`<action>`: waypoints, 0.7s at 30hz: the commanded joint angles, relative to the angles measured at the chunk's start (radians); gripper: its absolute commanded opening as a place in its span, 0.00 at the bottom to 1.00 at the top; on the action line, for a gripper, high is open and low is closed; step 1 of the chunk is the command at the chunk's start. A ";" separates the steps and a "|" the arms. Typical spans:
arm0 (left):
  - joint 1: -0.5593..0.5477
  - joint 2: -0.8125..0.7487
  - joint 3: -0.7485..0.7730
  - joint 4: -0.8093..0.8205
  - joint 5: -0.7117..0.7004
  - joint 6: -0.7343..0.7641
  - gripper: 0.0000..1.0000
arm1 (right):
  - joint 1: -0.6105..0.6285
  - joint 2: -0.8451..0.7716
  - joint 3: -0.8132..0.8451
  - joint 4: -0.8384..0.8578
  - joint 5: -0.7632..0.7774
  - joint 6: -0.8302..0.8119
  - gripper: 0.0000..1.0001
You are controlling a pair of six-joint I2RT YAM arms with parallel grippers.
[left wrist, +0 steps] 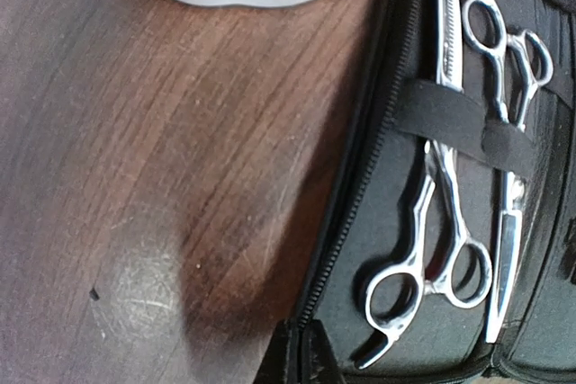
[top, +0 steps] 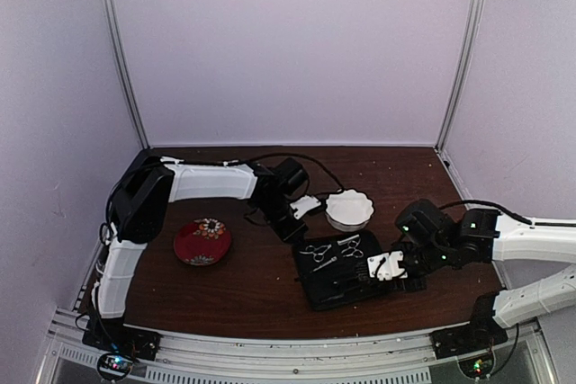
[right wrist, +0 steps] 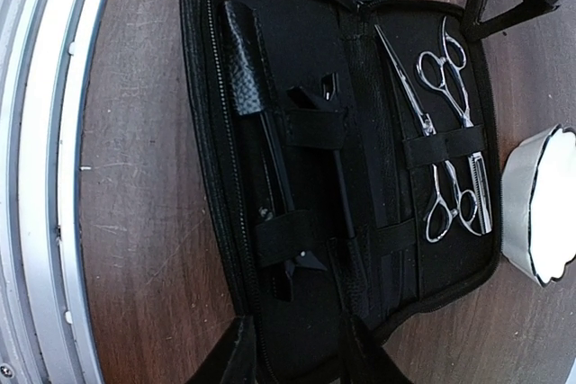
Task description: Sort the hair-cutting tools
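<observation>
Wooden table (top: 252,285): left jaws pressed together beside the case (right wrist: 297,33); right jaws spread above it.

Dark wood counter (top: 252,299); pale lilac walls (top: 288,42) behind and beside it; aluminium rail (top: 297,354) along its near edge.

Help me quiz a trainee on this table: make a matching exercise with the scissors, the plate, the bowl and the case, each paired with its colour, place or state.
Things:
1. scissors
2. plate
3. bowl
4. case

Descriptions:
A. black, lying unzipped and open on the table
B. red and flowered, left of the case in the top view
C. white, by the case's far edge
D. silver, tucked under elastic straps

Pairs: 1-D, 2-B, 3-C, 4-A
</observation>
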 commanded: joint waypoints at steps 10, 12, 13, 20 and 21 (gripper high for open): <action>-0.030 -0.383 -0.283 0.119 -0.320 0.177 0.00 | -0.092 -0.061 0.143 -0.058 -0.116 0.083 0.32; -0.045 -0.418 -0.314 0.150 -0.327 0.185 0.00 | -0.103 -0.053 0.160 -0.054 -0.119 0.085 0.32; -0.057 -0.428 -0.325 0.163 -0.336 0.187 0.00 | -0.107 -0.050 0.167 -0.050 -0.117 0.086 0.32; -0.208 -0.532 -0.460 0.260 -0.517 0.187 0.00 | -0.129 -0.030 0.195 0.014 -0.045 0.114 0.32; -0.241 -0.556 -0.499 0.289 -0.562 0.186 0.00 | -0.132 -0.030 0.194 0.021 -0.037 0.113 0.32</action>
